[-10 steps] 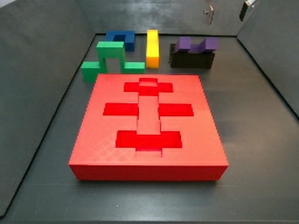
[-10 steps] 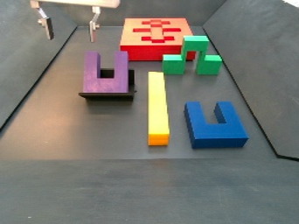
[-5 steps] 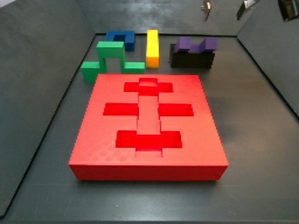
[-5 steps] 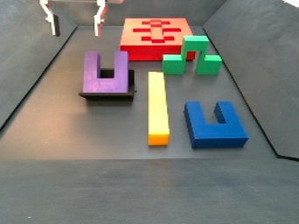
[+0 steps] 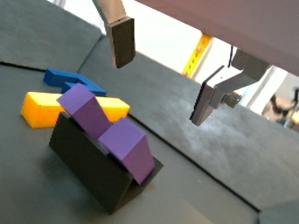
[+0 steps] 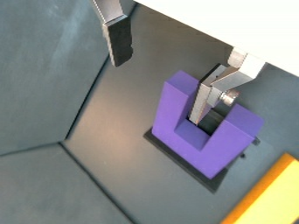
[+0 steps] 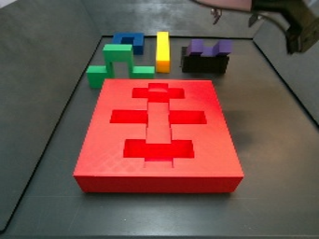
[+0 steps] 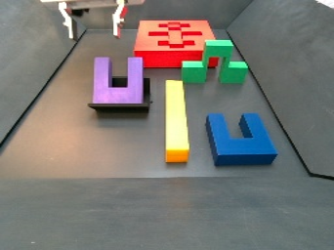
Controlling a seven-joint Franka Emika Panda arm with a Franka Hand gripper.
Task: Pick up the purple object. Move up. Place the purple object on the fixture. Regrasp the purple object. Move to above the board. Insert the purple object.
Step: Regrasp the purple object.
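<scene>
On top of the fixture (image 8: 121, 107) you have the purple object (image 8: 117, 80), tilted with its two prongs pointing upward; in a side view it sits just past the board's far right corner (image 7: 210, 47). In a wrist view the piece (image 5: 107, 129) leans across the fixture's (image 5: 93, 171) black block, and its U-shape shows clearly in the other wrist picture (image 6: 205, 127).

Your gripper (image 8: 93, 20) hangs high near the back wall, well apart from the purple object and touching nothing. Its fingers (image 5: 121, 41) are spread wide, with only floor between them. In a side view you see the dark part of the arm and the gripper's fingers at the top right edge (image 7: 281, 17).

Beside the fixture lies a yellow bar (image 8: 175, 119), then a blue block (image 8: 240, 138) further along. A green block (image 8: 216, 62) stands between the yellow bar's end and the board. The board's recesses (image 7: 157, 119) are all unfilled.
</scene>
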